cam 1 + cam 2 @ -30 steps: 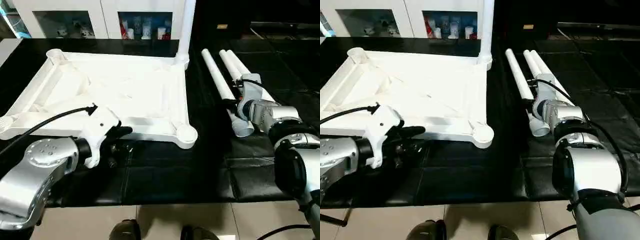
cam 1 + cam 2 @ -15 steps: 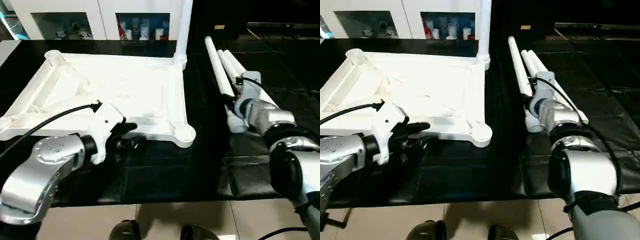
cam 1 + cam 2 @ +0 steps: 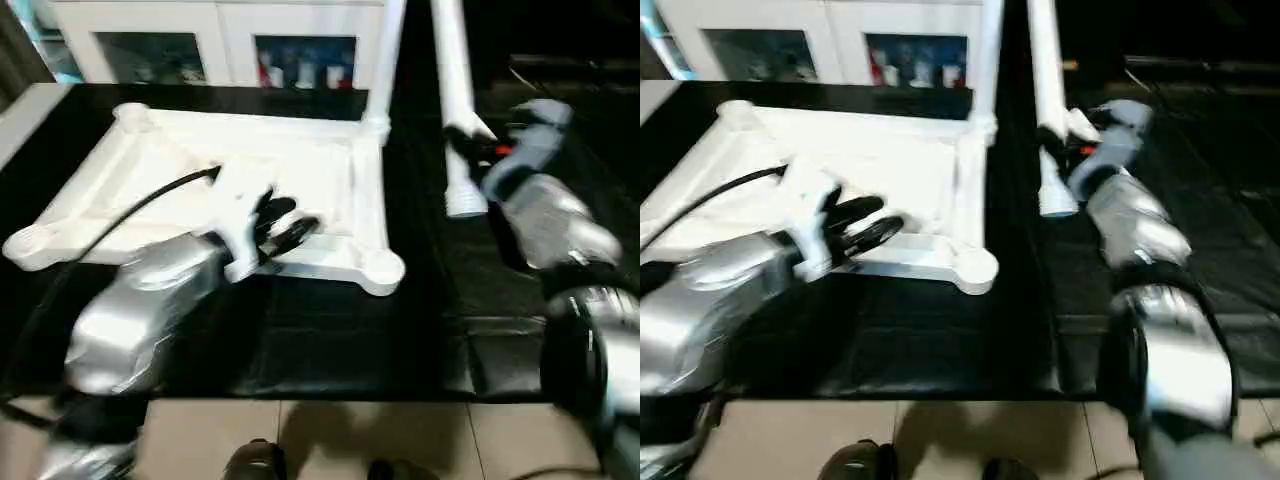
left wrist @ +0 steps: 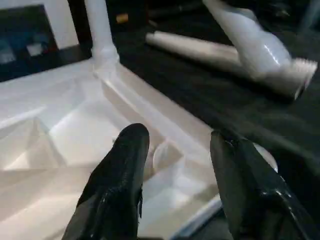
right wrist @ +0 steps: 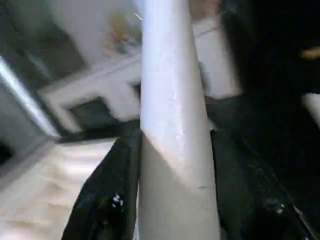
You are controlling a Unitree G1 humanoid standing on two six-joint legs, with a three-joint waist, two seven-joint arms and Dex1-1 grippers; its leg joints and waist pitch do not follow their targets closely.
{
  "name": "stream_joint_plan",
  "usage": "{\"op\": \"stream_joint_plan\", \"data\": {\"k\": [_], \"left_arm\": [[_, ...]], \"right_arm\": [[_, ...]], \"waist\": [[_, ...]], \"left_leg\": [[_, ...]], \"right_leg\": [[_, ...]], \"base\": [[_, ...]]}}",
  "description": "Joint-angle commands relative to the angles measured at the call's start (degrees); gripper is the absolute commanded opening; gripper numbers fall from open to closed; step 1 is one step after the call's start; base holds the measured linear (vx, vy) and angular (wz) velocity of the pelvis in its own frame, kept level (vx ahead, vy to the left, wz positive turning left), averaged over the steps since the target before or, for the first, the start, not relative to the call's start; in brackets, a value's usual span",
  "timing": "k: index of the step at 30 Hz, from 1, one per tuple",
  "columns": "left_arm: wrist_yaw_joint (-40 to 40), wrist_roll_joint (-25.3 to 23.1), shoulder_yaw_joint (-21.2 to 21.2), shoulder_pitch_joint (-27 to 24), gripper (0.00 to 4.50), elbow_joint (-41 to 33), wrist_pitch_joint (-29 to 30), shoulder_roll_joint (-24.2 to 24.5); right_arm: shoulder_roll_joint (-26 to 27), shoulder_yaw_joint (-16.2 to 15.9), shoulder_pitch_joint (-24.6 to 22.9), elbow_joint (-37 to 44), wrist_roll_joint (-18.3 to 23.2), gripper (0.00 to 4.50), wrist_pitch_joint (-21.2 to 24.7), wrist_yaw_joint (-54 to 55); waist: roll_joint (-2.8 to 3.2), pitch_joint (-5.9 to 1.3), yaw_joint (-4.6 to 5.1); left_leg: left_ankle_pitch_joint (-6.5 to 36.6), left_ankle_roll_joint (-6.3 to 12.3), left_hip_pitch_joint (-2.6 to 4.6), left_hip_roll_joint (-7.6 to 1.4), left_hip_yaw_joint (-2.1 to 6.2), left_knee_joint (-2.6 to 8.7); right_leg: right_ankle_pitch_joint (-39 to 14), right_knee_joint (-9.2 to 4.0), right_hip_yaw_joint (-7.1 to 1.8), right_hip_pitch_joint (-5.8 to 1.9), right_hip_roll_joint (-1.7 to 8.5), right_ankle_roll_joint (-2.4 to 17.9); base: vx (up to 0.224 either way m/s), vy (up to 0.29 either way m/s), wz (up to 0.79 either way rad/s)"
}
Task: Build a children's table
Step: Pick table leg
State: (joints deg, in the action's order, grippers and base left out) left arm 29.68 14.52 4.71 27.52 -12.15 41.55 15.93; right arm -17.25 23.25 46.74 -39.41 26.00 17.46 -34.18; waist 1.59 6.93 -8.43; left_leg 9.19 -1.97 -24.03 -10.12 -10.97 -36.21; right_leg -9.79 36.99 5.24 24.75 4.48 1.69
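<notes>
Right hand [image 5: 172, 200]: pinching a raised leg [image 3: 452, 90].
Left hand [image 4: 175, 170]: spread above the tabletop [image 3: 200, 165] near its corner socket [image 3: 383, 268].

White leg [image 3: 452, 90], black fingers [image 4: 117, 185]

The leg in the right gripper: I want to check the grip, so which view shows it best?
The right wrist view: the leg sits clamped between the right gripper's two black fingers. The head views show the lifted leg's whole lower length and threaded end. The left wrist view shows that end beyond the tabletop.
</notes>
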Motion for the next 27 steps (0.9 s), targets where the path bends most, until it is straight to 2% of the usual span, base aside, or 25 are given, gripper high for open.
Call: {"op": "stream_joint_plan", "data": {"k": [1,2,3,4,6,7,8,9,10,11,12,14,15,16,17,18,22,24,25,26,27], "left_arm": [[-1.2,-0.4,0.0,2.2,2.26,2.5,-1.4,-1.0],[-1.0,0.2,-0.4,3.2,2.26,3.5,-1.7,-1.8],[-0.9,0.5,-0.6,3.9,2.26,4.4,-2.1,-2.3],[-0.8,0.9,-1.0,4.6,2.43,5.2,-2.4,-2.9],[-0.6,1.1,-1.2,5.2,2.61,5.9,-2.7,-3.3],[-0.2,1.5,-1.4,6.6,2.64,7.5,-3.8,-4.1],[-0.3,1.4,-1.5,7.6,2.71,8.9,-4.8,-4.8],[-0.6,1.6,-1.8,8.4,2.9,9.9,-5.2,-5.4],[-1.6,2.4,-2.9,10.2,2.9,12.2,-5.9,-7.0],[-2.9,4.1,-4.8,12.0,2.96,14.2,-5.9,-9.2],[-3.6,5.3,-5.9,12.9,3.01,15.3,-5.6,-10.4],[-4.0,5.9,-6.7,13.6,3.18,16.3,-5.6,-11.1],[-4.8,6.9,-7.9,14.9,3.28,18.0,-5.8,-12.3],[-5.1,7.9,-8.7,15.5,3.39,18.6,-5.5,-13.1],[-5.1,7.9,-8.7,15.5,3.47,18.6,-5.5,-13.1],[-5.3,10.5,-10.6,16.9,3.56,19.7,-4.9,-14.9],[-4.3,12.6,-11.7,18.4,3.81,21.1,-4.6,-16.0],[-3.7,14.0,-12.2,18.9,3.98,20.9,-3.9,-16.7],[-3.7,14.4,-12.4,19.1,4.01,21.0,-3.7,-16.9],[-3.8,14.8,-12.6,19.2,4.02,21.0,-3.5,-17.1],[-4.1,15.9,-13.1,19.6,4.02,21.2,-3.1,-17.7]], "right_arm": [[0.7,0.5,-2.7,8.8,5.4,1.78,4.5,-2.2],[1.1,0.7,-4.2,11.3,7.2,1.78,5.8,-2.5],[1.4,0.9,-5.1,12.8,8.4,1.78,6.7,-2.7],[1.7,1.1,-6.1,14.3,9.5,1.78,7.2,-3.0],[2.0,1.1,-6.7,15.3,10.2,1.78,7.7,-3.2],[2.7,1.0,-8.4,18.2,11.8,1.78,8.7,-3.6],[3.2,0.9,-9.3,19.6,12.6,1.78,9.3,-3.9],[3.5,0.9,-9.8,20.3,13.4,1.78,9.9,-4.2],[4.4,0.9,-10.9,22.5,15.2,1.78,11.7,-4.7],[5.2,0.7,-12.1,24.8,17.4,1.78,13.9,-5.3],[5.6,0.4,-12.6,25.8,18.3,1.78,14.8,-5.7],[6.0,0.3,-13.5,27.6,19.2,1.78,16.1,-5.2],[6.8,0.1,-14.5,29.9,21.1,1.78,18.4,-4.7],[7.2,-0.2,-14.9,30.6,22.0,1.78,19.3,-5.0],[7.2,-0.2,-14.9,30.6,22.0,1.78,19.3,-5.0],[8.3,-1.7,-16.1,31.9,23.0,1.78,20.5,-5.2],[9.4,-4.6,-17.8,34.8,23.4,1.78,22.2,-4.9],[9.4,-6.0,-18.4,36.6,23.6,1.78,23.4,-5.3],[9.4,-6.2,-18.6,37.1,23.7,1.78,23.9,-5.4],[9.4,-6.3,-18.6,37.3,23.8,1.78,24.2,-5.3],[9.3,-6.7,-18.4,37.5,23.8,1.78,24.8,-5.2]], "waist": [[0.02,-7.03,-0.23],[-0.18,-7.17,-0.2],[0.0,-7.04,-0.15],[0.08,-6.96,-0.24],[-0.02,-7.07,-0.24],[0.22,-7.03,-0.13],[0.37,-7.07,-0.24],[0.33,-7.07,-0.24],[0.28,-7.23,-0.19],[0.3,-7.3,-0.33],[0.31,-7.42,-0.38],[0.17,-7.74,-0.49],[0.33,-7.73,-0.36],[0.32,-7.75,-0.52],[0.27,-7.88,-0.56],[0.32,-7.86,-0.53],[0.27,-7.9,-0.88],[0.37,-7.9,-0.91],[0.0,-7.86,-1.03],[0.19,-7.84,-1.1],[-0.35,-7.85,-1.21]], "left_leg": [[10.1,3.56,2.07,-3.24,1.74,3.92],[10.5,2.95,1.85,-3.17,1.87,3.98],[10.8,2.78,1.77,-3.01,1.78,3.98],[12.2,2.1,1.81,-2.85,1.68,3.92],[12.3,1.8,1.67,-2.85,1.8,3.92],[12.4,1.83,1.63,-2.73,1.72,3.9],[12.7,1.99,1.88,-2.64,1.62,3.83],[12.7,2.08,1.83,-2.54,1.58,3.82],[12.1,2.14,1.6,-2.57,1.72,3.91],[11.7,2.27,1.68,-2.46,1.58,3.78],[11.6,2.38,1.75,-2.57,1.7,3.79],[10.4,2.71,1.33,-2.79,1.99,3.79],[9.9,2.84,1.26,-2.78,2.02,3.81],[9.7,3.32,1.47,-2.66,1.79,3.62],[8.9,3.66,1.22,-2.5,1.75,3.57],[8.7,3.85,1.2,-2.5,1.72,3.57],[8.5,3.98,1.27,-2.69,1.78,3.72],[9.4,3.42,1.37,-2.86,1.89,3.85],[9.4,3.23,1.4,-2.88,1.86,3.9],[9.4,3.19,1.42,-2.94,1.89,3.95],[9.7,3.02,1.5,-3.02,1.77,4.01]], "right_leg": [[-10.4,-4.62,-3.26,-3.78,4.19,11.3],[-11.7,-4.6,-3.09,-3.88,4.38,11.3],[-12.9,-4.89,-3.1,-3.84,4.4,11.1],[-16.6,-5.43,-3.15,-3.67,4.59,10.1],[-18.3,-5.54,-3.08,-3.73,4.78,9.3],[-19.5,-5.84,-3.04,-3.55,4.62,8.6],[-20.5,-6.17,-3.12,-3.3,4.56,7.7],[-20.8,-6.3,-3.1,-3.26,4.47,7.3],[-20.4,-6.18,-2.94,-3.55,4.51,7.1],[-20.2,-6.37,-2.9,-3.45,4.39,6.6],[-19.7,-6.27,-2.88,-3.49,4.52,6.9],[-17.1,-5.69,-2.7,-3.69,4.65,8.0],[-16.3,-5.59,-2.68,-3.72,4.6,8.3],[-15.8,-5.83,-2.76,-3.47,4.62,8.3],[-15.5,-5.71,-2.68,-3.73,4.66,8.4],[-15.6,-5.81,-2.69,-3.68,4.67,8.4],[-16.8,-6.02,-2.57,-3.56,4.63,7.6],[-17.6,-6.13,-2.54,-3.51,4.72,7.3],[-17.9,-6.1,-2.59,-3.54,4.78,7.1],[-18.2,-6.1,-2.62,-3.47,4.78,7.0],[-18.9,-6.29,-2.66,-3.42,4.91,6.7]], "base": [[0.0,0.0,0.0],[0.0,0.0,0.0],[0.0,0.0,0.0],[0.0,0.0,0.0],[0.0,0.0,0.0],[0.0,0.0,0.0],[0.0,0.0,0.0],[0.0,0.0,0.0],[0.0,0.0,0.0],[0.0,0.0,0.0],[0.0,0.0,0.0],[0.0,0.0,0.0],[0.0,0.0,0.0],[0.0,0.0,0.0],[0.0,0.0,0.0],[0.0,0.0,0.0],[0.0,0.0,0.0],[0.0,0.0,0.0],[0.0,0.0,0.0],[0.0,0.0,0.0],[0.0,0.0,0.0]]}}
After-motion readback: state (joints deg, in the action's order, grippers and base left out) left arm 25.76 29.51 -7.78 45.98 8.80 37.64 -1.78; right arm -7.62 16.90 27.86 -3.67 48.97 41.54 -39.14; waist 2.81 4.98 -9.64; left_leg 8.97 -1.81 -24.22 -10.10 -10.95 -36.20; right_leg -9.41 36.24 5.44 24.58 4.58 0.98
